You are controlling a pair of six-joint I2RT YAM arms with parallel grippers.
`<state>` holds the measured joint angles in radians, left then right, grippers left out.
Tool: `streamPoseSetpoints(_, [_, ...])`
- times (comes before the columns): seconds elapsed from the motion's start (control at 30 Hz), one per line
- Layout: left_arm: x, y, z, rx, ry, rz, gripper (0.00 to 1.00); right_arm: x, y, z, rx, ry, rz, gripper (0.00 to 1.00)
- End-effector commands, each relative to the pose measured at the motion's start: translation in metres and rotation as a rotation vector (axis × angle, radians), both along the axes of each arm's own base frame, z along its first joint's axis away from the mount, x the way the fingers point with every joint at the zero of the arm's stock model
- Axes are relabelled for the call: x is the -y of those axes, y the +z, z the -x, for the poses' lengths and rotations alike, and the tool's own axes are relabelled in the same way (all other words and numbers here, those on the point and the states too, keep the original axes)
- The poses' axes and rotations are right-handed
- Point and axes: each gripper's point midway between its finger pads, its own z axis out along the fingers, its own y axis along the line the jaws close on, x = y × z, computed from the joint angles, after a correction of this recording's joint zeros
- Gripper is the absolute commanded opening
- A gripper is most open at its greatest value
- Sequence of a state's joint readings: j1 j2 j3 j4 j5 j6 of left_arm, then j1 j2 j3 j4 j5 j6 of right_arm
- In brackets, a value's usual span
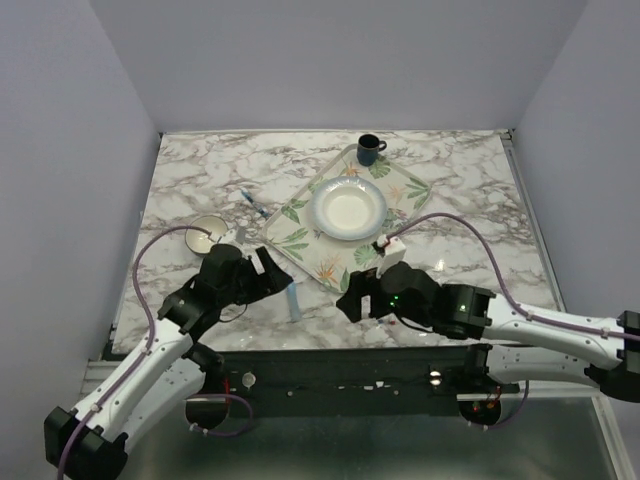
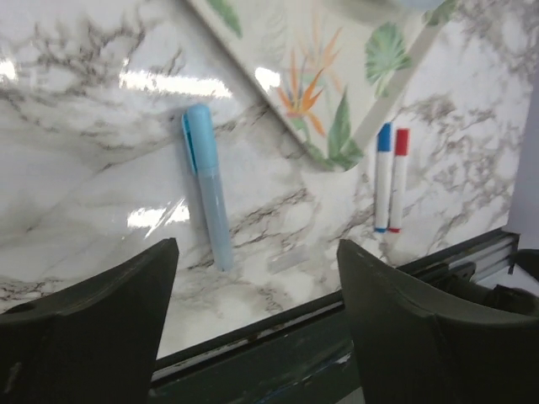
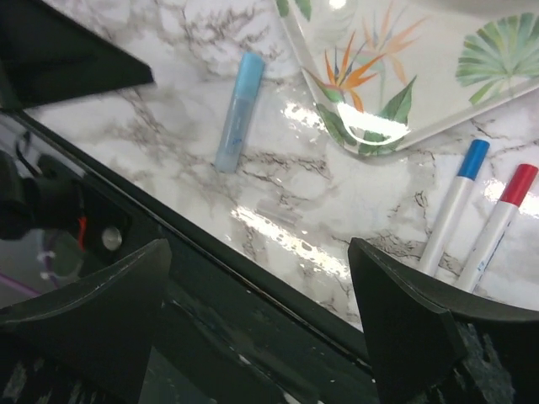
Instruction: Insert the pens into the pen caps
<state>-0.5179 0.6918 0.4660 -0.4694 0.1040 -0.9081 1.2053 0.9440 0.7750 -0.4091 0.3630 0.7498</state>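
A light-blue marker [image 2: 208, 189] with its cap on lies flat on the marble table, just ahead of my left gripper [image 2: 257, 252]. That gripper is open and holds nothing. The marker also shows from above [image 1: 293, 300] and from the right wrist [image 3: 238, 114]. Two slim white markers lie side by side near the tray corner, one with a blue cap [image 2: 383, 177] and one with a red cap [image 2: 398, 177]. My right gripper [image 3: 259, 252] hangs open and empty over the table's near edge, with both white markers [image 3: 459, 202] to its right. A thin dark blue pen [image 1: 255, 205] lies left of the tray.
A leaf-patterned tray [image 1: 300, 235] carries a white plate [image 1: 348, 208]. A dark cup [image 1: 370, 150] stands at the tray's far corner and a small bowl [image 1: 208, 235] at the left. The black table rail [image 3: 278, 303] runs just under both grippers.
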Motion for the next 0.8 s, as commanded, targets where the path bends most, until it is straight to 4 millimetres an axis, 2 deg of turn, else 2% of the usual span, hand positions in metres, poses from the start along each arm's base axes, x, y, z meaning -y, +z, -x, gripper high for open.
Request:
streamPoseSetpoints(0.0, [-0.022,0.070,-0.020,0.228,0.022,-0.111,0.99,-0.022,-0.033,0.013,0.030,0.259,0.201,0.91])
streamPoseSetpoints(0.07, [-0.036,0.087,-0.029,0.299,0.069,-0.169,0.99,-0.030,-0.054,0.016,0.022,0.345,0.281,0.88])
streamPoseSetpoints(0.13, [-0.051,0.108,-0.033,0.380,0.107,-0.224,0.99,-0.040,-0.063,0.019,0.019,0.421,0.318,0.84])
streamPoseSetpoints(0.17, [-0.056,0.115,-0.034,0.407,0.121,-0.236,0.99,-0.043,-0.068,0.019,0.016,0.444,0.334,0.81])
streamPoseSetpoints(0.2, [-0.063,0.120,-0.034,0.437,0.137,-0.265,0.99,-0.047,-0.082,0.019,0.000,0.468,0.369,0.76])
streamPoseSetpoints(0.23, [-0.070,0.128,-0.032,0.475,0.161,-0.266,0.99,-0.054,-0.082,0.020,0.008,0.507,0.374,0.73])
streamPoseSetpoints(0.3, [-0.087,0.127,-0.031,0.506,0.225,-0.310,0.99,-0.058,-0.098,0.019,-0.011,0.541,0.427,0.67])
streamPoseSetpoints(0.37, [-0.101,0.136,-0.024,0.561,0.291,-0.294,0.99,-0.067,-0.098,0.015,0.010,0.571,0.451,0.65])
streamPoseSetpoints(0.4, [-0.103,0.138,-0.022,0.577,0.300,-0.280,0.99,-0.070,-0.106,0.014,0.001,0.585,0.474,0.63])
streamPoseSetpoints(0.47, [-0.109,0.151,-0.015,0.639,0.331,-0.241,0.99,-0.078,-0.105,0.012,0.018,0.623,0.487,0.61])
streamPoseSetpoints(0.53, [-0.121,0.158,-0.010,0.677,0.394,-0.227,0.99,-0.080,-0.117,0.011,0.013,0.655,0.524,0.61])
streamPoseSetpoints(0.63, [-0.135,0.162,-0.004,0.698,0.457,-0.224,0.99,-0.085,-0.124,0.008,0.017,0.678,0.554,0.61])
streamPoseSetpoints(0.67, [-0.138,0.162,-0.003,0.700,0.472,-0.222,0.99,-0.084,-0.133,0.008,0.001,0.684,0.581,0.61])
streamPoseSetpoints(0.77, [-0.140,0.163,0.000,0.708,0.484,-0.211,0.99,-0.086,-0.141,0.008,-0.019,0.702,0.608,0.60])
